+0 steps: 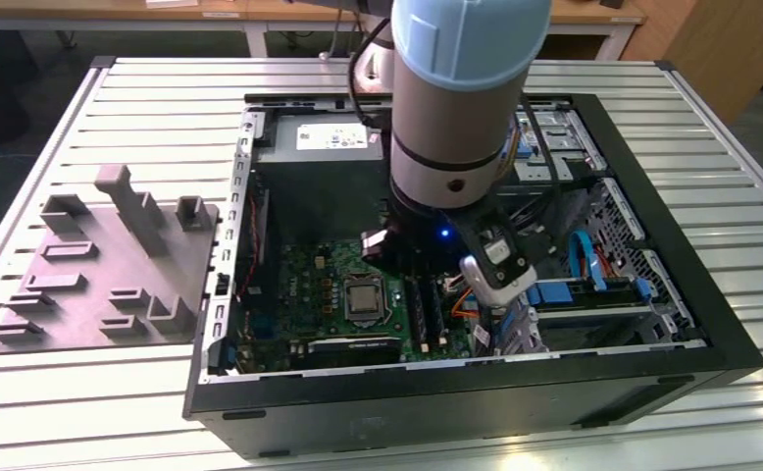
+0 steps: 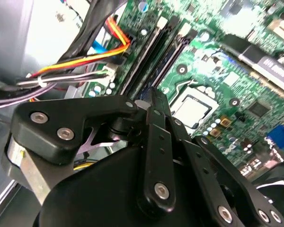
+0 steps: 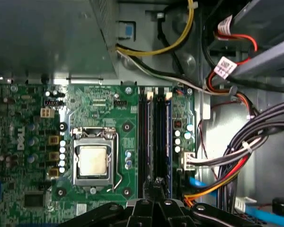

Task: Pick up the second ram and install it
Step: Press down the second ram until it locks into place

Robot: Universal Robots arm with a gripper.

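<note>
My gripper (image 2: 155,97) is inside the open computer case (image 1: 486,388), low over the motherboard (image 3: 99,104). Its two dark fingers look pressed together, shut, and I see nothing between them. The tip (image 3: 157,182) hangs right over one end of the long black memory slots (image 3: 154,137) beside the processor socket (image 3: 93,161). Dark strips fill those slots (image 2: 154,52); I cannot tell whether one of them is the second ram. In the exterior view the arm's wrist (image 1: 467,108) hides the fingers.
Bundles of cables (image 3: 236,156) run close beside the slots, with orange and yellow wires (image 2: 104,49) near the gripper. The power supply (image 1: 323,147) and drive cage (image 1: 558,147) stand at the far end of the case. A grey parts fixture (image 1: 107,265) lies outside the case at the exterior view's left.
</note>
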